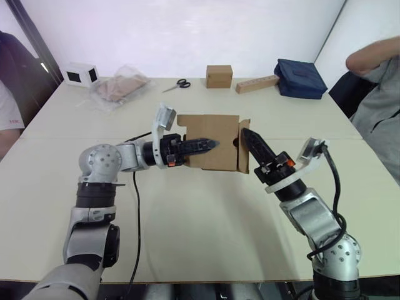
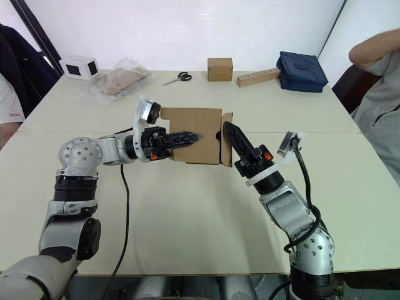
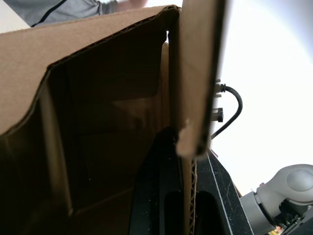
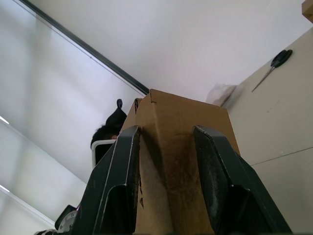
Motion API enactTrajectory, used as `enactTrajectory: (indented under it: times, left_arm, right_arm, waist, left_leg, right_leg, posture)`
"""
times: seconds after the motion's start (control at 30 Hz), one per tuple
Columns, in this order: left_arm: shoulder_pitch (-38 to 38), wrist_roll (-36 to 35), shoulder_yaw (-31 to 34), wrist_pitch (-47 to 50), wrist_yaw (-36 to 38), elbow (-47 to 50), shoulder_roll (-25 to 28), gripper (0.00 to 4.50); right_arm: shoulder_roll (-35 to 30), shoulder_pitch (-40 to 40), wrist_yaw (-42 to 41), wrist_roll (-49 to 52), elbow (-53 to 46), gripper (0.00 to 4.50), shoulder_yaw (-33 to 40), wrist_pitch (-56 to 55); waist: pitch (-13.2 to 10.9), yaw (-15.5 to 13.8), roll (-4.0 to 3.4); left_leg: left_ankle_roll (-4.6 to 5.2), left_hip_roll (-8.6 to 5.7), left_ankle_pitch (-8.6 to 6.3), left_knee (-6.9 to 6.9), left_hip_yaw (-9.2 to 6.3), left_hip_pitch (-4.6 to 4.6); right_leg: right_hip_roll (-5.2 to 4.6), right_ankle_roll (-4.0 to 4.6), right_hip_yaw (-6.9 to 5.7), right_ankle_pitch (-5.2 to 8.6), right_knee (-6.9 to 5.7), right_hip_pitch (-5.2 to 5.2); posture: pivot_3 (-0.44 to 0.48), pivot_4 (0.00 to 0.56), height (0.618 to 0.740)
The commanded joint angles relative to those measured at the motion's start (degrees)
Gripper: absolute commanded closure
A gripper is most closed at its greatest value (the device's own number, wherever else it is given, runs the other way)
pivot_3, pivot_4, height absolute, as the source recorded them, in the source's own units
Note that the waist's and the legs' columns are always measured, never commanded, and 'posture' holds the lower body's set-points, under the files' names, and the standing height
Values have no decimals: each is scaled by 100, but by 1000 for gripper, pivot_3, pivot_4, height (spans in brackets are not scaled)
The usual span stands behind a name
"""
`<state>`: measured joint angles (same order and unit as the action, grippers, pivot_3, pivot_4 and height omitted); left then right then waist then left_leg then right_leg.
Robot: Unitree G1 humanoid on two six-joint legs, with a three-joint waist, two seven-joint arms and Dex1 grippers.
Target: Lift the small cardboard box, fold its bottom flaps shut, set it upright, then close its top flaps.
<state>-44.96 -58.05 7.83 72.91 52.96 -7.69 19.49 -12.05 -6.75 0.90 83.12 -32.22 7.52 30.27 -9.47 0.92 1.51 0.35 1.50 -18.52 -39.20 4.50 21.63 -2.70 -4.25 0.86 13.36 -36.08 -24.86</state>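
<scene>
The small cardboard box is held above the middle of the table, turned on its side with one open end toward my left arm. My left gripper reaches in through that open end and is shut on one box wall; in the left wrist view that wall stands between its fingers. My right gripper is open at the box's right end. Its fingertips rest against a flap that sticks out there, and in the right wrist view the fingers straddle the cardboard.
Along the far edge of the table are a brown cardboard cube, scissors, a wooden block, a dark blue bag, a plastic bag and a white box with black squares. People sit at the left and right sides.
</scene>
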Motion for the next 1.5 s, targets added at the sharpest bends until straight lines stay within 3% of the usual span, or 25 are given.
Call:
enactTrajectory:
  times: [0.03,0.93,1.5]
  left_arm:
    - [33,-152,17,-49,28,261,-67,4500]
    - [84,-391,88,52,-254,391,-134,4500]
    - [146,-659,319,111,-896,430,-561,4500]
  right_arm:
    - [131,-91,71,-90,-197,2790,-73,-138]
    - [355,-299,253,-137,-171,2790,-67,-336]
    - [891,-523,662,-38,-177,2790,-566,-271]
  waist:
    - [0,0,0]
    - [0,5,0]
    - [0,8,0]
  left_leg:
    - [0,0,0,0,0,0]
    - [0,1,0,0,0,0]
    - [0,2,0,0,-2,1]
  right_leg:
    - [0,0,0,0,0,0]
    - [1,1,0,0,0,0]
    - [0,0,0,0,0,-2]
  posture:
    - [0,150,740]
    - [0,150,740]
    - [0,150,740]
